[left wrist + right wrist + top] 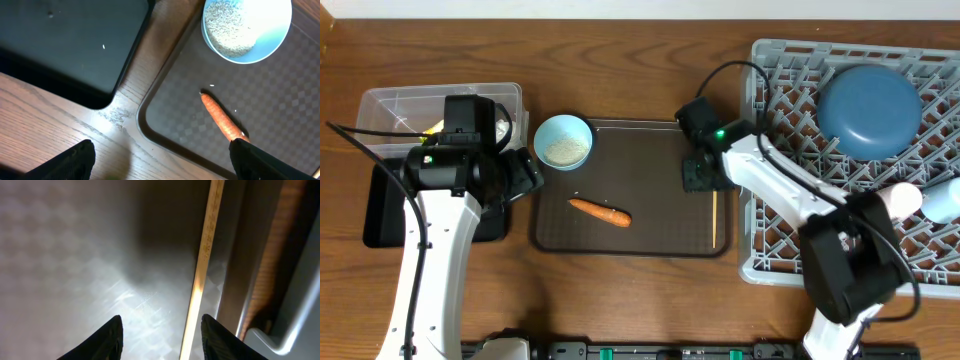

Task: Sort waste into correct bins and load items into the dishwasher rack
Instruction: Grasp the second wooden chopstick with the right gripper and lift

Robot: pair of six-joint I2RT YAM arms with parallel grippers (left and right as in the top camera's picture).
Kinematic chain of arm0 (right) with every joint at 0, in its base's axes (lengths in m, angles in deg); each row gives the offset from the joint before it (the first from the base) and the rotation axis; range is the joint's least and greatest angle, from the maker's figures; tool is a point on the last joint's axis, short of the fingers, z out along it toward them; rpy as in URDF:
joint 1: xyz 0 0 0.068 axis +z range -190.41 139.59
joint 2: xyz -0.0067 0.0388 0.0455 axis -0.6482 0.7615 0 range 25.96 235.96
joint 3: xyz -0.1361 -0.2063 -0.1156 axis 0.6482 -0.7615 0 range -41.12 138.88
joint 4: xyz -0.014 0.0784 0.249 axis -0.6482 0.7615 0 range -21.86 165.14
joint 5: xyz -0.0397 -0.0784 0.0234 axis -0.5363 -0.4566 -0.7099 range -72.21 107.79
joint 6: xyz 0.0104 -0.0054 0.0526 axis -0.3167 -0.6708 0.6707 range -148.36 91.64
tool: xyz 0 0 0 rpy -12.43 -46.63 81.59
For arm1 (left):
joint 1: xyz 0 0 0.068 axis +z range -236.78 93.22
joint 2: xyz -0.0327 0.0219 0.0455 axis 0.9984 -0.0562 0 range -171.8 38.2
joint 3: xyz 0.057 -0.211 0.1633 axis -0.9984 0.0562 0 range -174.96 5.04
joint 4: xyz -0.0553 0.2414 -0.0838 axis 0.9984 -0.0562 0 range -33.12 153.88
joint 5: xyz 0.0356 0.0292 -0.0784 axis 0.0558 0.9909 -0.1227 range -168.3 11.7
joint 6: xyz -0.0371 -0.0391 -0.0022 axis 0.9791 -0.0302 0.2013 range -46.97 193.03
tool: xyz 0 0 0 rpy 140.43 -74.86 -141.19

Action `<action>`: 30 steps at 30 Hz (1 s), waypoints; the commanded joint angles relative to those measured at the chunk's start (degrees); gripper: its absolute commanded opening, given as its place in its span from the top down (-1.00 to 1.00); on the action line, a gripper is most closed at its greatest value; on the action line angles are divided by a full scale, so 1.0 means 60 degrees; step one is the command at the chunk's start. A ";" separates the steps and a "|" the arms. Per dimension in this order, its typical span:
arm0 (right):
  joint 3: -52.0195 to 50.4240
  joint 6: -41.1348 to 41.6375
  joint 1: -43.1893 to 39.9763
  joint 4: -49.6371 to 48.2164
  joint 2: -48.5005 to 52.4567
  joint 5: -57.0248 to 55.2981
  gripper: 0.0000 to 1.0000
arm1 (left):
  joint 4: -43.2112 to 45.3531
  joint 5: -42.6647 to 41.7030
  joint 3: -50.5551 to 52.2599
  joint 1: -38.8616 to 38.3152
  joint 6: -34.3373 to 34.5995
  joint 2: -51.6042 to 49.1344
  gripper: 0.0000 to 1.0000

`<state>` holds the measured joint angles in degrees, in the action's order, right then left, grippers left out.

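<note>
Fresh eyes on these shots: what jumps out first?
The big grey rack on the right, with a blue dish sitting in its far part. Then the brown tray mid-table: a carrot on it, a bowl of rice at its corner. The right pincer hangs open, low over a chopstick at the tray's right edge.

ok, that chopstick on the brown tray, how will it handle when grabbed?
Probably stiff and light: the chopstick is a thin straight wooden strip. Lying flat on the glossy tray beside its rim, it may slide or pivot when pinched.
</note>
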<state>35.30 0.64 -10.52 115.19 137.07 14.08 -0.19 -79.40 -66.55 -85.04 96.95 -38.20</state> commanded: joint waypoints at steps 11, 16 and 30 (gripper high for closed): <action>-0.0026 0.0455 0.0284 0.0299 0.1191 -0.0317 0.21 | -0.0025 0.0055 -0.0025 0.0040 -0.0131 -0.0055 -0.77; -0.0026 0.0576 0.0280 0.0375 0.1191 -0.0313 0.69 | -0.0029 0.0055 -0.0025 0.0040 -0.0131 -0.0055 -0.77; 0.0470 -0.0280 0.0193 0.1078 -0.1031 -0.0306 0.98 | -0.0069 0.0055 -0.0025 0.0036 -0.0160 -0.0055 -0.77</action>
<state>35.96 2.08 -8.99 121.20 138.49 13.06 -0.26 -79.42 -66.55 -85.04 96.77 -38.20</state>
